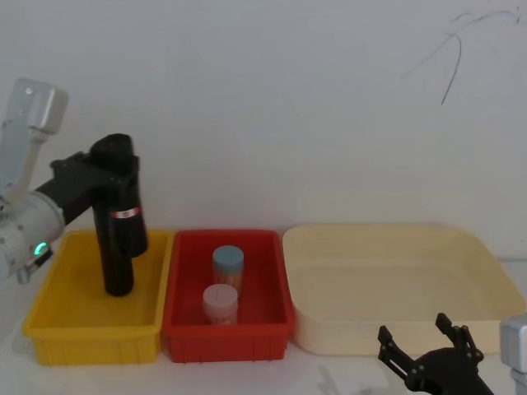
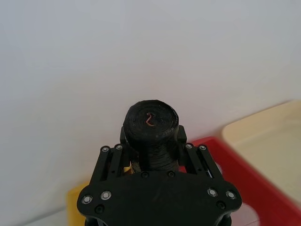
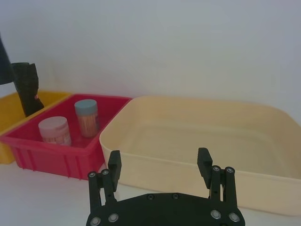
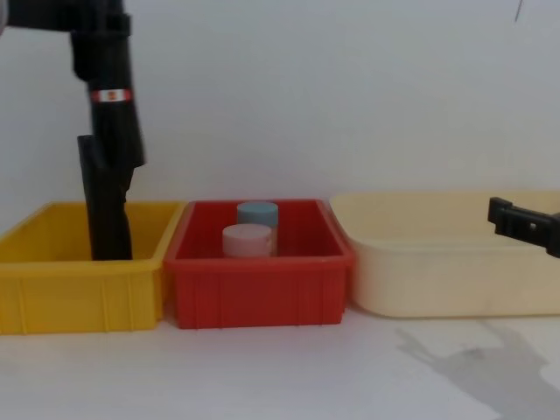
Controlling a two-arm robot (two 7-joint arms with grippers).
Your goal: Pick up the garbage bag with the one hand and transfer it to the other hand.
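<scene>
The garbage bag [image 1: 128, 229], a black glossy roll with a red-and-white label, hangs upright over the yellow bin [image 1: 90, 339] at the left. My left gripper [image 1: 111, 169] is shut on its upper part. From the chest the garbage bag [image 4: 114, 122] has its lower end above the bin rim. In the left wrist view the fingers [image 2: 109, 162] clamp the garbage bag [image 2: 151, 120] from both sides. My right gripper [image 1: 428, 341] is open and holds nothing, low at the front right, before the cream tub [image 3: 141, 155].
A second black roll [image 4: 103, 219] without a label stands in the yellow bin [image 4: 79, 297], right beside the lifted one. The red bin [image 1: 185, 329] in the middle holds a blue-lidded jar [image 1: 228, 265] and a pink-lidded jar [image 1: 220, 303]. The cream tub [image 1: 486, 263] is at the right.
</scene>
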